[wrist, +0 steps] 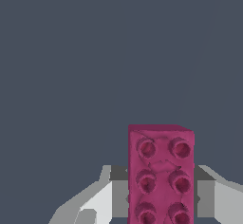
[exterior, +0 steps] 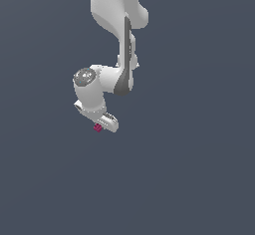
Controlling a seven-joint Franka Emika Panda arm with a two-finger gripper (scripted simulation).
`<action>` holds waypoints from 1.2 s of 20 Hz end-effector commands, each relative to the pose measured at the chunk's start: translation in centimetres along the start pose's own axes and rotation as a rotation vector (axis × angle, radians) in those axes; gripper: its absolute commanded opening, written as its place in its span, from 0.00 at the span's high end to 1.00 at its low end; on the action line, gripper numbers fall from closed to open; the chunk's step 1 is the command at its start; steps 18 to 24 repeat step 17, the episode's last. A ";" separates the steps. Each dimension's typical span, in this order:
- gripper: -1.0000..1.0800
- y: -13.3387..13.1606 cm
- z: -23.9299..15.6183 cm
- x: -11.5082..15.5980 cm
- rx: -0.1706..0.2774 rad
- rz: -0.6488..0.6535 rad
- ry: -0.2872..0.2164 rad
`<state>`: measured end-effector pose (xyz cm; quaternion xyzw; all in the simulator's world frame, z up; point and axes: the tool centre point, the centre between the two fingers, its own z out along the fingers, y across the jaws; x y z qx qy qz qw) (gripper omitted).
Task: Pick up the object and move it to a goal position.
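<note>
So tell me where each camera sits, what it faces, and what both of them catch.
Exterior view: off the arm, facing the white arm against plain grey; end effector low, at the pink block.
Wrist view: on the wrist, looking along the end effector; its fingers flank the block.
Shared: block and end effector.

no readable text, labels, brands, numbers or signs anywhere

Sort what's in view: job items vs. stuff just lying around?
Job:
- magenta studded block, between the tool's fingers
- tool, shut on the block

Lying about:
- nothing visible; only the plain grey surface and the white arm
</note>
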<state>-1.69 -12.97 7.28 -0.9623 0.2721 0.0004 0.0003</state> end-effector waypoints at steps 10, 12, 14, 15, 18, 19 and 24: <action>1.00 8.5 -4.0 0.1 0.000 0.000 0.001; 1.00 9.0 -4.3 0.1 0.000 0.000 0.001; 1.00 9.1 -4.4 0.2 0.000 -0.001 0.001; 1.00 9.1 -4.3 0.3 0.000 -0.001 0.001; 1.00 9.0 -4.3 0.3 0.000 -0.001 0.001; 1.00 9.0 -4.3 0.3 0.000 -0.001 0.001; 1.00 9.0 -4.3 0.3 0.000 -0.001 0.001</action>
